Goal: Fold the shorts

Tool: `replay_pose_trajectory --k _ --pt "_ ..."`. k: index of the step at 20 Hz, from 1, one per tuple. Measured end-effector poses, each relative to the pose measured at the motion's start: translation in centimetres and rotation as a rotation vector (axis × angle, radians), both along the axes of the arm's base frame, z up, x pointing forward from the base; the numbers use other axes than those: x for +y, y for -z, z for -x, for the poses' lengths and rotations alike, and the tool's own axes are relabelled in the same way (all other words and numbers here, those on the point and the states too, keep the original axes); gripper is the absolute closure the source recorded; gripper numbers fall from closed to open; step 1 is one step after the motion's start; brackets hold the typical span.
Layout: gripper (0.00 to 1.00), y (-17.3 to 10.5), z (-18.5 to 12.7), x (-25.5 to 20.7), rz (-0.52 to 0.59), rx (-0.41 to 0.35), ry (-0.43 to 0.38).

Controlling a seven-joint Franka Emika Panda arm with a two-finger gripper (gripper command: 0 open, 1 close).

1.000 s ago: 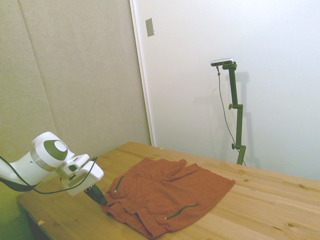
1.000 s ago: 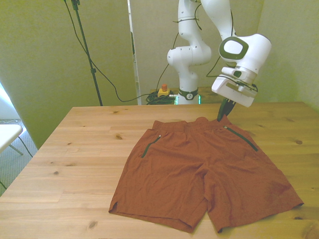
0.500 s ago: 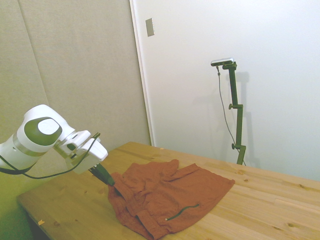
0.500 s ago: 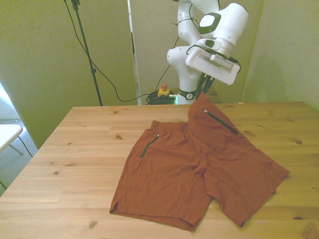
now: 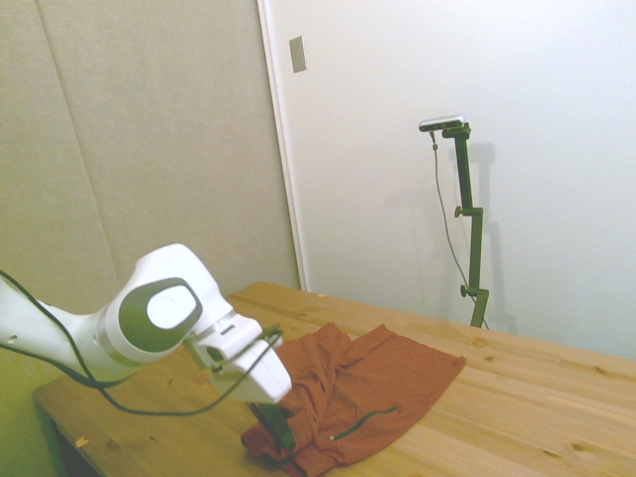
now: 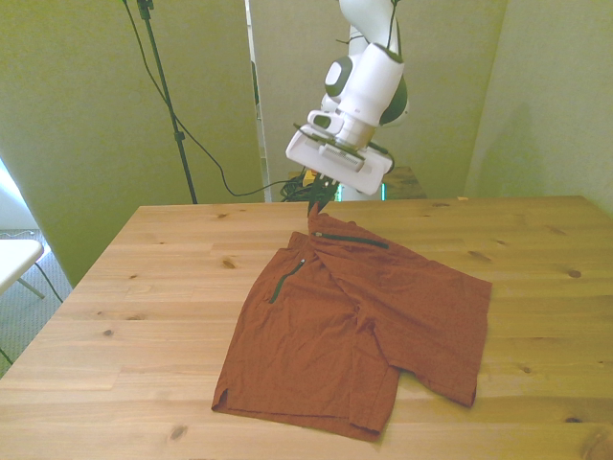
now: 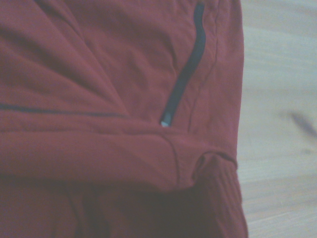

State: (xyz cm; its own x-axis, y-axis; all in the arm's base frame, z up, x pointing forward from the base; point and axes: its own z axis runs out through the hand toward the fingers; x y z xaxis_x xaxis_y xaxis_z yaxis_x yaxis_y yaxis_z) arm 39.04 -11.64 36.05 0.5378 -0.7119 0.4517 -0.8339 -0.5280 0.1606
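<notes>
In the front view, the rust-red shorts (image 6: 354, 331) lie across the table (image 6: 144, 287) at centre frame — upper middle, the gripper (image 6: 314, 205) pinches their waistband corner, lifted and pulled over the left leg.

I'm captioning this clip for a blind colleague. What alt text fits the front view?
A white robot arm's pincer holds one waistband corner of rust-red shorts raised above a wooden table, draping that leg across the other. The rest of the shorts lies flat, and two dark pocket zips show near the waistband.
</notes>
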Motion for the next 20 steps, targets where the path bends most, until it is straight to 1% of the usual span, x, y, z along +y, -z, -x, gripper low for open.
replay_pose_trajectory --k 2,4,9,14,16,20 --pt "0.0 1.5 -0.3 -0.7 -0.009 0.009 0.014" --pt "0.0 2.1 -0.7 -0.8 -0.012 0.015 0.02" --pt "0.0 2.3 -1.6 -0.5 -0.013 0.013 0.015" --pt "0.0 1.7 -2.0 0.2 -0.012 0.003 0.003" --pt "0.0 0.6 -1.8 0.9 -0.006 -0.006 -0.009" --pt "0.0 -4.8 -0.2 3.8 0.017 -0.045 -0.054"
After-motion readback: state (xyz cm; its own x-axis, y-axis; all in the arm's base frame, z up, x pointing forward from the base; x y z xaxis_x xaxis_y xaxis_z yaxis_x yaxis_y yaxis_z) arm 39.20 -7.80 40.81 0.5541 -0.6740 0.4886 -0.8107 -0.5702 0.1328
